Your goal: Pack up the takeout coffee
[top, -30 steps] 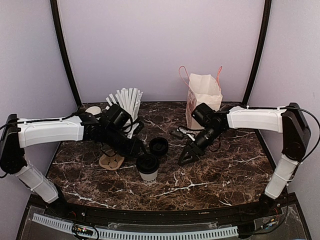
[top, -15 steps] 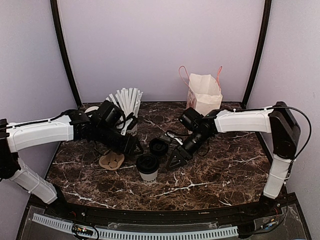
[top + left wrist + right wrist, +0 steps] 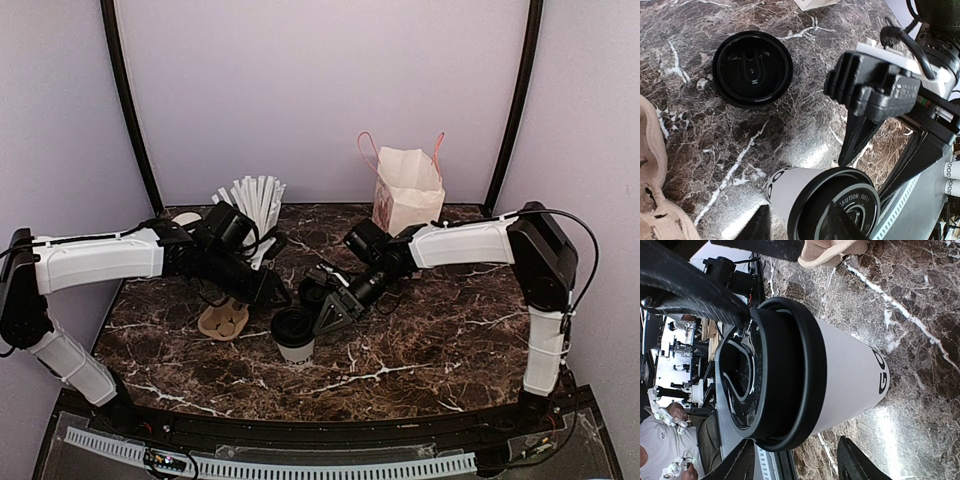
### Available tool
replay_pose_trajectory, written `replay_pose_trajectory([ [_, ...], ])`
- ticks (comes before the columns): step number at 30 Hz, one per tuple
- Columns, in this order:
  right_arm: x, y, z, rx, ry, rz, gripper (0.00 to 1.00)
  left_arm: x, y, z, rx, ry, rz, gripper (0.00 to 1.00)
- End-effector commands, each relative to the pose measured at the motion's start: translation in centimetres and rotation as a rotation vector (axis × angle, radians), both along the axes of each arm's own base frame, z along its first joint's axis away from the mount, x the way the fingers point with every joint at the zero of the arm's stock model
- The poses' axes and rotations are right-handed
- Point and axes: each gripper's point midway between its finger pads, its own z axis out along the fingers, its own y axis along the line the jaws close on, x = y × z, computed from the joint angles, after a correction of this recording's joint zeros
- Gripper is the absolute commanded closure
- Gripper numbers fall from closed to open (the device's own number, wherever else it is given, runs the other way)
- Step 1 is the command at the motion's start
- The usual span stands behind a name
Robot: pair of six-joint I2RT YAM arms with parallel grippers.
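Observation:
The takeout coffee (image 3: 294,336) is a small white cup with a black dome lid, standing upright on the marble just left of centre. My left gripper (image 3: 278,297) hovers just behind it, open; in the left wrist view the cup (image 3: 790,192) lies under its spread fingertips (image 3: 760,225), not clamped. My right gripper (image 3: 322,322) is open at the cup's right side. In the right wrist view the cup (image 3: 850,375) fills the frame just ahead of the open fingertips (image 3: 855,465). The paper bag (image 3: 405,195) stands open at the back right.
A loose black lid (image 3: 752,68) lies flat behind the cup, partly under the right arm in the top view. A brown pulp carrier (image 3: 222,322) sits to the cup's left. A cup of white straws (image 3: 255,205) and a lidless cup stack (image 3: 185,220) stand at the back left.
My right arm has swung left across the table, bringing its gripper from mid-table up beside the cup. The left gripper has stayed near the cup, its jaws widening then narrowing.

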Motion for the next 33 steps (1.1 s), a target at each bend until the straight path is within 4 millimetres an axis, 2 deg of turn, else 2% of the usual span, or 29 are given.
replay_pose_trajectory([
  [1,-0.3,0.6,0.7,0.032,0.031,0.012,0.41,-0.8,-0.2,-0.7,-0.025,0.031,-0.034,0.62],
  [4,-0.4,0.7,0.5,0.030,0.045,0.014,0.40,-1.2,0.1,-1.4,-0.021,0.061,-0.023,0.67],
  [9,-0.4,0.7,0.0,0.014,0.050,0.010,0.38,-1.8,0.6,-2.4,-0.016,0.092,0.005,0.69],
  [17,-0.2,0.7,-1.2,-0.037,0.055,-0.031,0.37,-2.4,0.9,-2.7,-0.043,0.127,0.045,0.70],
  [24,0.5,0.2,-3.1,-0.110,0.026,-0.074,0.36,-3.4,1.3,-3.2,-0.039,0.185,0.052,0.71],
  [28,1.3,-0.9,-5.5,-0.216,-0.035,-0.115,0.35,-4.1,2.1,-4.1,-0.020,0.207,0.073,0.73],
  [33,1.7,-3.7,-10.7,-0.427,-0.105,-0.133,0.35,-5.0,3.2,-6.1,0.015,0.243,0.091,0.78],
])
